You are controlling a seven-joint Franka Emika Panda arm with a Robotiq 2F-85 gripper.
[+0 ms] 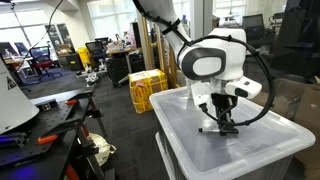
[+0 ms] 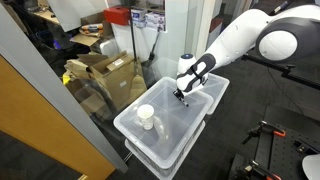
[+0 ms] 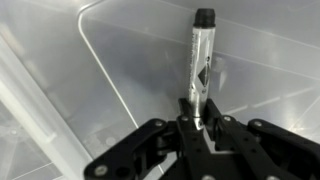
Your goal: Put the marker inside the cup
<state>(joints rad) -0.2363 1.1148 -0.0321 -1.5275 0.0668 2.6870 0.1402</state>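
Observation:
The marker (image 3: 200, 60) shows in the wrist view as a slim pen with a pale barrel and a black tip, pointing away from me. My gripper (image 3: 197, 120) is shut on its near end. In both exterior views the gripper (image 1: 222, 124) (image 2: 181, 96) is low over the lid of a translucent plastic bin (image 2: 190, 128), at its far end in the second. The whitish cup (image 2: 146, 118) stands upright on the same lid near the opposite end, well apart from the gripper. The cup is out of sight in the wrist view.
The bin (image 1: 250, 155) is stacked on a second one. Cardboard boxes (image 2: 105, 72) stand beside a glass partition. A yellow crate (image 1: 147, 90) sits on the floor. A cluttered workbench (image 1: 45, 115) is nearby.

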